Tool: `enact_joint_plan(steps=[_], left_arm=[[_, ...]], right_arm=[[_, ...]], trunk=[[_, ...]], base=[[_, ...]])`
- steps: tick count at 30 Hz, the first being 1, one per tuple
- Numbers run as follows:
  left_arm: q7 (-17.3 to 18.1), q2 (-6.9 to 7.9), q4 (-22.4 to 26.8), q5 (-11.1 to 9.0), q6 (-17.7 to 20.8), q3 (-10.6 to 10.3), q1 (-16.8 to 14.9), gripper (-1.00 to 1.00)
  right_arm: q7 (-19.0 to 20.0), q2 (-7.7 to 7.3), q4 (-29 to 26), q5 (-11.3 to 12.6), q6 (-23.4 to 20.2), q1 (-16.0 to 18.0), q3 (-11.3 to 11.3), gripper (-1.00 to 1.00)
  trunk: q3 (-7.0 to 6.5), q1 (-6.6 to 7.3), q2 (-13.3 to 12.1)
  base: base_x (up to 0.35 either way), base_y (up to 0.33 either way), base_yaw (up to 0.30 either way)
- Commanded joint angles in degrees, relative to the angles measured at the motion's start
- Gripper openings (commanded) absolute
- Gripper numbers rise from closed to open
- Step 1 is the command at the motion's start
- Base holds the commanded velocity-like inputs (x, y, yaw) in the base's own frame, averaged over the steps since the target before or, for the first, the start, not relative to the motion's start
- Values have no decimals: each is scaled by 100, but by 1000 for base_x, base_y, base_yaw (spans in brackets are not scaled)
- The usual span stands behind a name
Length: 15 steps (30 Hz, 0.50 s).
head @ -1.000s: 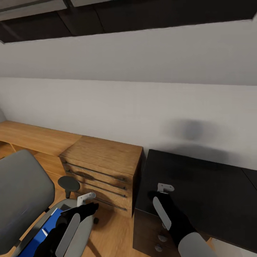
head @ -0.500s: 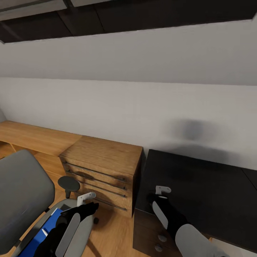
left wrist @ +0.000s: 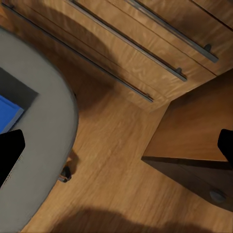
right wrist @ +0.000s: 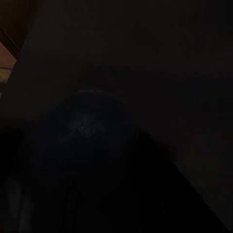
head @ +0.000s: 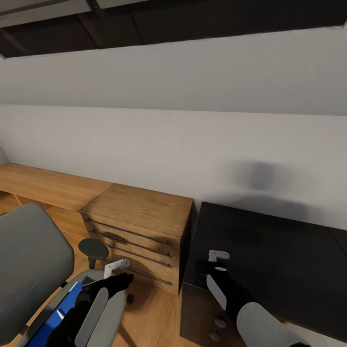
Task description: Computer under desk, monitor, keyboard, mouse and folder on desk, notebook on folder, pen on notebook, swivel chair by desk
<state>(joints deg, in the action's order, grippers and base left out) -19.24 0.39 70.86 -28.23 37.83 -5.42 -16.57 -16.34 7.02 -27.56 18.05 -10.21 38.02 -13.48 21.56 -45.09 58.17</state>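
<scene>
Operator: Bench (head: 289, 250) status?

Technician: One black bench, at the robot's right, its near corner under the right end effector (head: 215, 262) — whether that end effector is clenched or released cannot be told; its wrist view is dark.

Operator: Remaining items, in descending size?

Technician: One swivel chair (head: 29, 270), at the left. One wooden dresser (head: 140, 226) between chair and bench. One blue folder (head: 60, 308) on the chair seat, its long axis running toward the robot. The left end effector (head: 120, 274) is released, holds nothing, and hovers to the right of the folder — the left arm is the nearer.
</scene>
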Motion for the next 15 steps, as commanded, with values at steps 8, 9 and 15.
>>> enact_joint_plan(steps=[8, 9, 15], left_arm=[[-47, 5, 7, -60, 14, -11, -4, 100], [-50, 5, 7, -60, 14, -11, -4, 100], [-53, 5, 7, -60, 14, -11, -4, 100]], right_arm=[[-54, -5, -7, 59, -8, 4, -49, -100], [-54, -6, -5, 59, -8, 4, -49, -100], [-53, -6, -4, 58, -7, 4, -49, -100]], trunk=[[7, -2, 5], [7, -2, 5], [7, -2, 5]], base=[[25, 21, 0], [2, 9, 0], [1, 155, 0]])
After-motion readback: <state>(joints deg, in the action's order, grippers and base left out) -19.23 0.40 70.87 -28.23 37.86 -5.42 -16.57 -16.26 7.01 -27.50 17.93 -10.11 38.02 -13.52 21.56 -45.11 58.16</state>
